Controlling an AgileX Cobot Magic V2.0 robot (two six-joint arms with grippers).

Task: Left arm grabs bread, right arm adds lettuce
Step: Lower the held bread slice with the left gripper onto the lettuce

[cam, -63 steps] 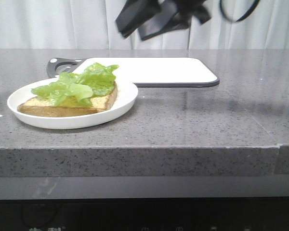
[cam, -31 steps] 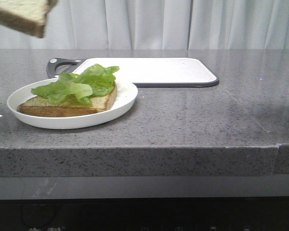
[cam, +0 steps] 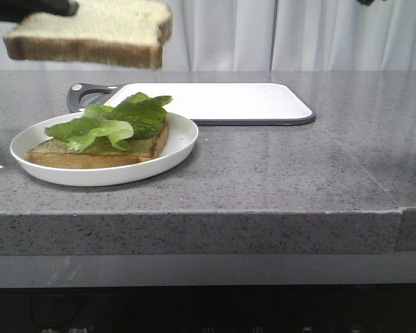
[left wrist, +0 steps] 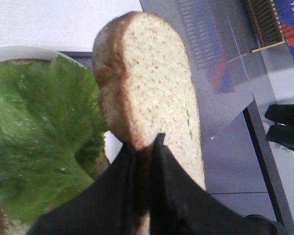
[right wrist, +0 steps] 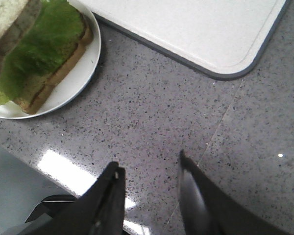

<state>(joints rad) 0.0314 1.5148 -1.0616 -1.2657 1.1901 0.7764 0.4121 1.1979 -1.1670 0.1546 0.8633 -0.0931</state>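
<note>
The black left tool (left wrist: 142, 147) clamped a thick toasted bread slice (cam: 90, 33) above the white plate (cam: 184, 142) — near the grey counter's (cam: 277, 166) left edge; the right tool (right wrist: 149, 171) stood apart.

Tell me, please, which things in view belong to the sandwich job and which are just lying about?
Part of the job:
- thick toasted bread slice, held aloft in the left gripper
- ruffled green lettuce lying on the bottom slice
- round white plate
- open right gripper

Lying about:
- white cutting board with grey rim
</note>
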